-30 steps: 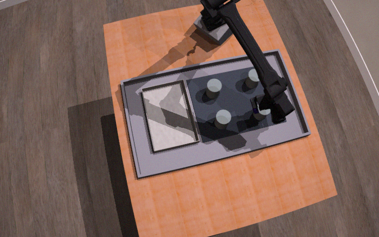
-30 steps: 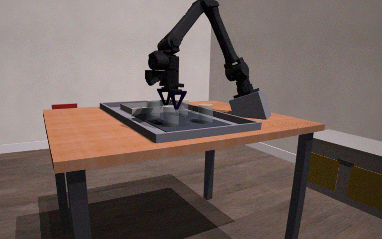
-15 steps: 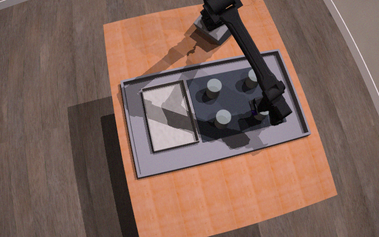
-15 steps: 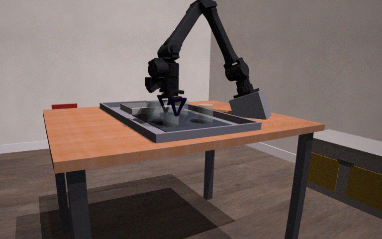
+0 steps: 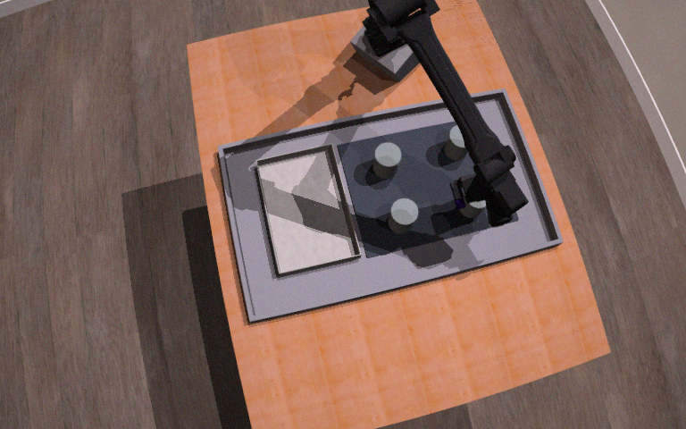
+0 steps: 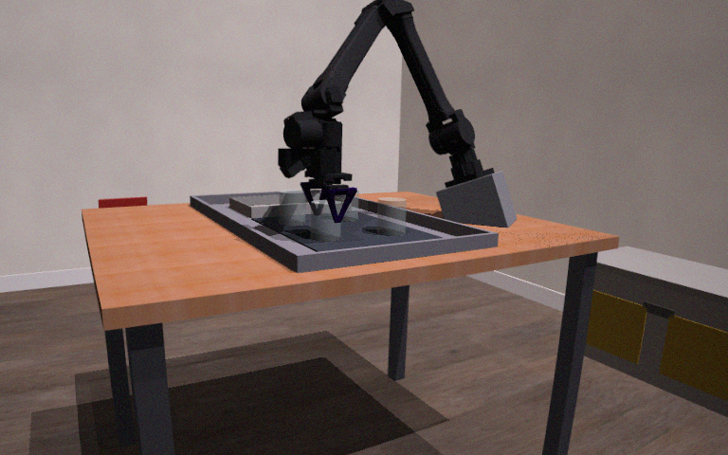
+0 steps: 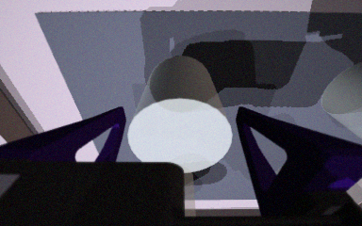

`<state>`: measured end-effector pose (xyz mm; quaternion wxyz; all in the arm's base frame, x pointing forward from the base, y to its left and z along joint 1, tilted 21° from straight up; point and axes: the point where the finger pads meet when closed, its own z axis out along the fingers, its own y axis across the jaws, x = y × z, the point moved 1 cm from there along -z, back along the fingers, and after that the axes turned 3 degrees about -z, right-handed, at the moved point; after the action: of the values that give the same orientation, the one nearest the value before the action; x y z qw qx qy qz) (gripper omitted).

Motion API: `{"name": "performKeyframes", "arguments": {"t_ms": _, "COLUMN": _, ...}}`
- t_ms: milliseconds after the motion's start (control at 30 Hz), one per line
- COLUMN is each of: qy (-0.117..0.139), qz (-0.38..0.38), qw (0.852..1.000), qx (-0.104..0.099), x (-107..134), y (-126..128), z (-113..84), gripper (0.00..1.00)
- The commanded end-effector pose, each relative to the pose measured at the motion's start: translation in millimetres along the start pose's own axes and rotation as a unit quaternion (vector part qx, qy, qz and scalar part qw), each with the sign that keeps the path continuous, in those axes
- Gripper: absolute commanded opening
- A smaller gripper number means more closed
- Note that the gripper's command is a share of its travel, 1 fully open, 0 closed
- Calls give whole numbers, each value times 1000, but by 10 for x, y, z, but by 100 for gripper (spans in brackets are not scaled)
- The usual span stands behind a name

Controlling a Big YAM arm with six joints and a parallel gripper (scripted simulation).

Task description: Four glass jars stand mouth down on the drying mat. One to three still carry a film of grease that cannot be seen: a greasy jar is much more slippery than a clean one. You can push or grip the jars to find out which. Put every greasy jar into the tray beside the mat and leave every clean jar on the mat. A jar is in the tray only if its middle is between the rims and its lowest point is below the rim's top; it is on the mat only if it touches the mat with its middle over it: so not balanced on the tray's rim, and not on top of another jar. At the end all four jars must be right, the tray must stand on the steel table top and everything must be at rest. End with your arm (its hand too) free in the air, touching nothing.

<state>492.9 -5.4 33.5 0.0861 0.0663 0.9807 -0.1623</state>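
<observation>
Four glass jars stand mouth down on the dark drying mat (image 5: 424,172) (image 6: 354,244) (image 7: 94,56). Three are the back left jar (image 5: 388,154), the front left jar (image 5: 405,211) and the back right jar (image 5: 456,136) (image 6: 394,214), which the arm partly hides. The fourth, the front right jar (image 5: 475,205) (image 6: 327,227) (image 7: 179,134), stands right under my gripper (image 5: 471,201) (image 6: 326,214) (image 7: 181,113). The gripper is open, with one finger on either side of this jar's top and a gap to each. The pale tray (image 5: 345,202) stands left of the mat with no jar in it.
Mat and tray lie on the grey steel top (image 5: 303,293) (image 6: 375,252), which has a raised rim and rests on an orange wooden table (image 5: 405,354) (image 6: 188,252). The arm's base block (image 5: 389,58) (image 6: 475,201) stands behind. A red block (image 6: 122,201) stands beyond the table.
</observation>
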Motion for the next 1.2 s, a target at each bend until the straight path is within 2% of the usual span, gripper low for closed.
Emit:
{"name": "performKeyframes", "arguments": {"t_ms": 0, "qy": 1, "qz": -2, "qw": 1000, "qx": 0, "x": -4, "y": -10, "z": 56, "gripper": 100}}
{"name": "performKeyframes", "arguments": {"t_ms": 133, "qy": 1, "qz": -2, "qw": 1000, "qx": 0, "x": -4, "y": -10, "z": 56, "gripper": 100}}
{"name": "performKeyframes", "arguments": {"t_ms": 167, "qy": 1, "qz": -2, "qw": 1000, "qx": 0, "x": -4, "y": -10, "z": 56, "gripper": 73}}
{"name": "performKeyframes", "arguments": {"t_ms": 600, "qy": 1, "qz": -2, "qw": 1000, "qx": 0, "x": -4, "y": -10, "z": 56, "gripper": 73}}
{"name": "performKeyframes", "arguments": {"t_ms": 633, "qy": 1, "qz": -2, "qw": 1000, "qx": 0, "x": -4, "y": -10, "z": 56, "gripper": 0}}
{"name": "performKeyframes", "arguments": {"t_ms": 1067, "qy": 1, "qz": -2, "qw": 1000, "qx": 0, "x": -4, "y": -10, "z": 56, "gripper": 0}}
{"name": "performKeyframes", "arguments": {"t_ms": 1167, "qy": 1, "qz": -2, "qw": 1000, "qx": 0, "x": -4, "y": -10, "z": -24, "gripper": 0}}
